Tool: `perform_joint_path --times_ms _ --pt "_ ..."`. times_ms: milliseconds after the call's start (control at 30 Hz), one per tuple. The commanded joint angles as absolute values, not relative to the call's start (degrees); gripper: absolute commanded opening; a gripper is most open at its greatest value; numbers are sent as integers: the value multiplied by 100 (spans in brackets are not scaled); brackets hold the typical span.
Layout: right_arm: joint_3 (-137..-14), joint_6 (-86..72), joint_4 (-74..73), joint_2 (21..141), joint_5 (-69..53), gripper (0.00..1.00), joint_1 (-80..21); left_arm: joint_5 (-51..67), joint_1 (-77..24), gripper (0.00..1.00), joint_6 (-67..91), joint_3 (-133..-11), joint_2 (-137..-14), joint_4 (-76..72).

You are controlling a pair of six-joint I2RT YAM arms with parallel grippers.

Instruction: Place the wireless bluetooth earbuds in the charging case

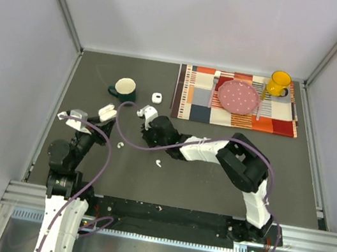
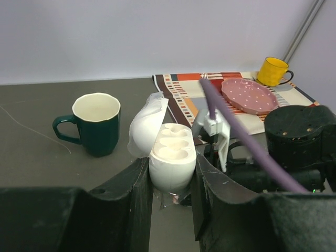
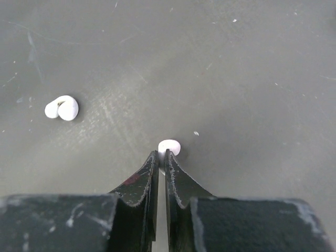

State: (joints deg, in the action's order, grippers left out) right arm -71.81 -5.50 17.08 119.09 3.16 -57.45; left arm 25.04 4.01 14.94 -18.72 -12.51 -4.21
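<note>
My left gripper [image 2: 171, 181] is shut on a white charging case [image 2: 170, 149], held upright with its lid [image 2: 146, 126] open and its wells empty; in the top view the case [image 1: 106, 113] is left of centre. My right gripper [image 3: 162, 155] points down at the table and is shut and empty, with a small white earbud [image 3: 169, 147] on the table just past the fingertips. A second earbud [image 3: 62, 108] lies to its left. In the top view two loose earbuds lie on the table, one [image 1: 120, 146] near the left arm and one [image 1: 158, 162] nearer the front.
A dark green mug [image 1: 125, 88] stands behind the case, also in the left wrist view [image 2: 97, 123]. A small white box [image 1: 157, 97] sits beside it. A striped placemat [image 1: 192, 107] holds a pink plate [image 1: 238, 97], cutlery and a yellow mug [image 1: 279, 83].
</note>
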Motion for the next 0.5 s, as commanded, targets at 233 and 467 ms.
perform_joint_path --times_ms 233,467 --pt "-6118 -2083 1698 9092 -2090 0 -4632 3847 299 0 1581 -2101 -1468 -1378" --pt "-5766 -2057 678 7509 -3787 0 -4158 5087 255 0 2030 -1907 -1687 -2625"
